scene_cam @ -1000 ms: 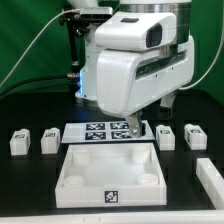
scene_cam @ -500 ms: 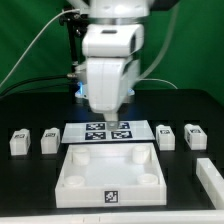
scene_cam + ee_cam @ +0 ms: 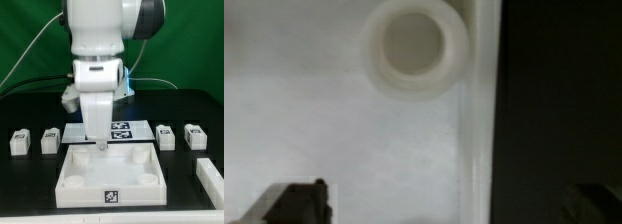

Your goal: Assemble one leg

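My pincer [image 3: 100, 143] hangs wide open, nothing between its fingers [image 3: 295, 205], over the panel [image 3: 140, 192], near a round socket [image 3: 415, 45]. The nearest leg [image 3: 49, 140] lies on the counter [image 3: 30, 200], apart from the pincer, toward the edge on the exterior view's left.

A robotics lab — green backdrop [image 3: 22, 28], black table [image 3: 28, 192], marker board [image 3: 126, 131].

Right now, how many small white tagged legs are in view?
4: at the exterior view's left, far-left leg and left inner leg; at its right, right inner leg and far-right leg. A cropped white piece at the right edge is a long bar, not another leg.
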Robot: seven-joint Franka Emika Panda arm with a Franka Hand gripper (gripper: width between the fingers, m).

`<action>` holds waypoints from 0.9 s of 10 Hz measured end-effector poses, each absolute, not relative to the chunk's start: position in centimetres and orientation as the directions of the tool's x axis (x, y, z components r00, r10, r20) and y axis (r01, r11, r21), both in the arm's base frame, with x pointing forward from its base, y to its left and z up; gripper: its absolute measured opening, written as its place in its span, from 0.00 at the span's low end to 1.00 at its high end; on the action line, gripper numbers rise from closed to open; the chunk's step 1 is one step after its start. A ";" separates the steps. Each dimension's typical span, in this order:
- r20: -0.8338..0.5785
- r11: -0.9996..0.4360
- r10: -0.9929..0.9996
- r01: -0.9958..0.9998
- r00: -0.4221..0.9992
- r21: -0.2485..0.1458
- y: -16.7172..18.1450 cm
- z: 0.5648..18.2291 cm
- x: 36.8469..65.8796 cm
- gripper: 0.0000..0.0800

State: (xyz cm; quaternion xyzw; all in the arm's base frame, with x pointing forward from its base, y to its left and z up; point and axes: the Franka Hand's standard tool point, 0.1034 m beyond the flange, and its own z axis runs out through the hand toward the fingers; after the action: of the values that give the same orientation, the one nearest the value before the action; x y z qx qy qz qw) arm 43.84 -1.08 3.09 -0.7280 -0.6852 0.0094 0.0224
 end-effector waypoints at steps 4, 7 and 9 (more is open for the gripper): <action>0.027 -0.062 0.998 0.998 0.063 -0.028 -1.2 1.4 43.6 0.81; 0.027 -0.063 0.998 0.998 0.063 -0.028 -1.2 1.4 43.6 0.70; 0.027 -0.063 0.998 0.998 0.064 -0.029 -1.2 1.4 43.6 0.27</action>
State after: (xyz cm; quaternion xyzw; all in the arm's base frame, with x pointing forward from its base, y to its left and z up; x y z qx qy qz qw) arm 43.58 -1.19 1.41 -0.7290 -0.6843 -0.0001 0.0197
